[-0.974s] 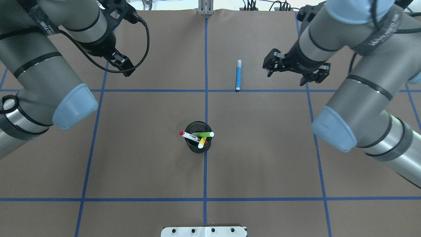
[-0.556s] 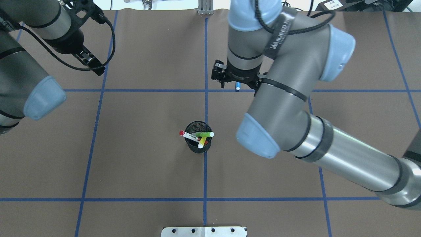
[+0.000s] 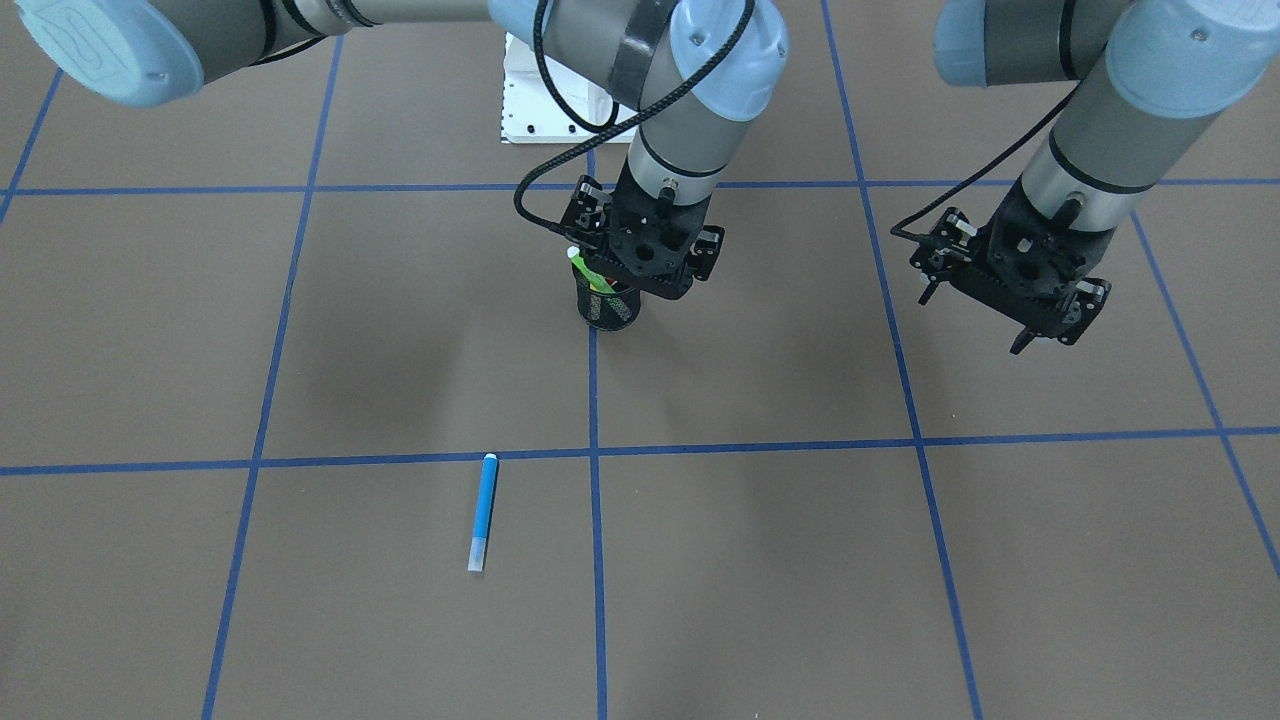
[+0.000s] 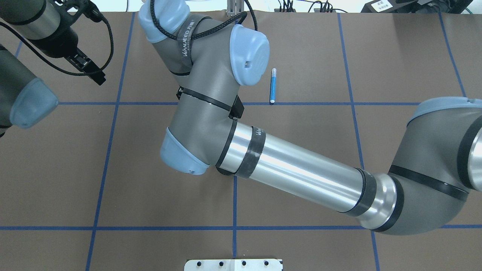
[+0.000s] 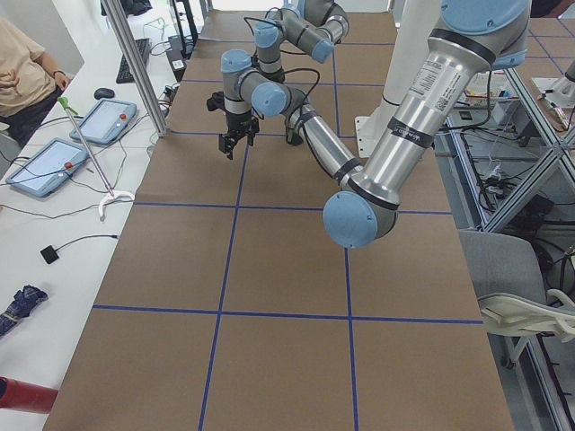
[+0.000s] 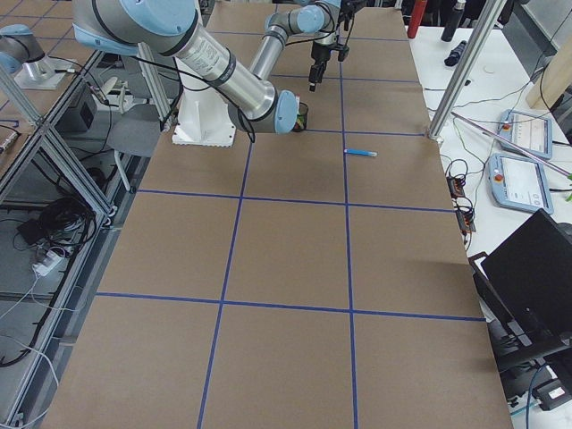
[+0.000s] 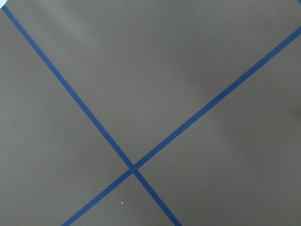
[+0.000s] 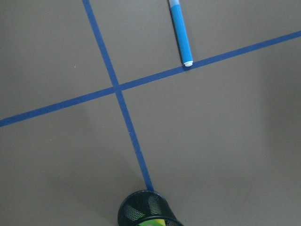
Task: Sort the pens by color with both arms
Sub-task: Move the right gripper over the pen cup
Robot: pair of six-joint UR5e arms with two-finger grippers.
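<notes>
Right hand [image 3: 645, 262] open wide, empty, hovering just over cup [image 3: 610, 308] holding pens [image 3: 592, 275]. Left hand [image 3: 1010, 300] open, empty, off to the side. Blue pen [image 4: 273, 86] flat on worktop [image 3: 800, 560], well apart from cup. Arm strap [image 4: 187, 33] reads "WANFEED".

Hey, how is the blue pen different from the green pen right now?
The blue pen lies flat on the table; the green pen stands tilted in the cup. The blue pen shows whole; the green pen is partly hidden. Both are slim markers.
</notes>
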